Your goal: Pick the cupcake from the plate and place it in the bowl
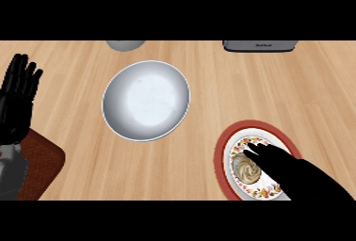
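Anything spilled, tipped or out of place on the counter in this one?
Nothing stands out. The cupcake sits on the red-rimmed plate, with the right hand over it. The bowl is upright with nothing in it. The left hand rests open at the left edge.

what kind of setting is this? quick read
Likely a kitchen counter: a light wooden counter top holding a white bowl, a floral red-rimmed plate with a cupcake on it, and the edge of a grey appliance at the far side.
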